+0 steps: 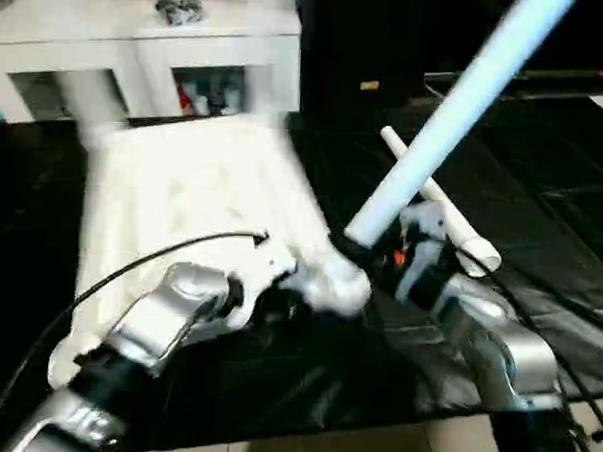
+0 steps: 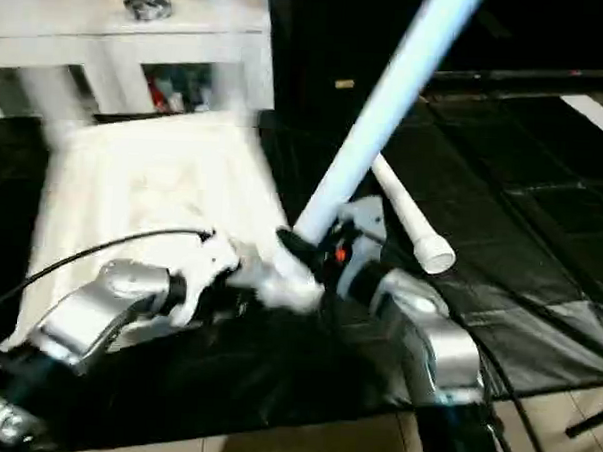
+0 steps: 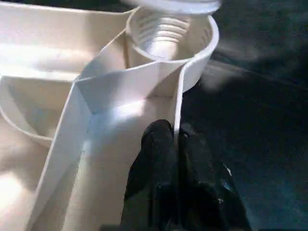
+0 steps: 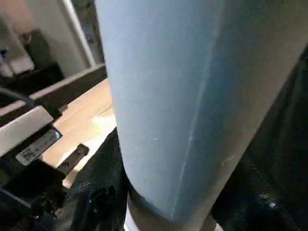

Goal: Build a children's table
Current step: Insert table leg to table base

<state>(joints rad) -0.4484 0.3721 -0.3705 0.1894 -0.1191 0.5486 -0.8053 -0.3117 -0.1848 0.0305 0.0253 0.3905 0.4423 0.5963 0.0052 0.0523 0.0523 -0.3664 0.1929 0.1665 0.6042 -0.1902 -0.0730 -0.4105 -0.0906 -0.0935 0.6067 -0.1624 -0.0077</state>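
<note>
Upturned tabletop lying on the black floor mat. Left gripper fingers pinched on the tabletop's rim beside a threaded corner socket. Right gripper fingers clasping a tilted leg; second leg lying just behind.

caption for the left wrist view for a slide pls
Left gripper pinches the upturned tabletop's rim wall beside a threaded corner socket.
</note>
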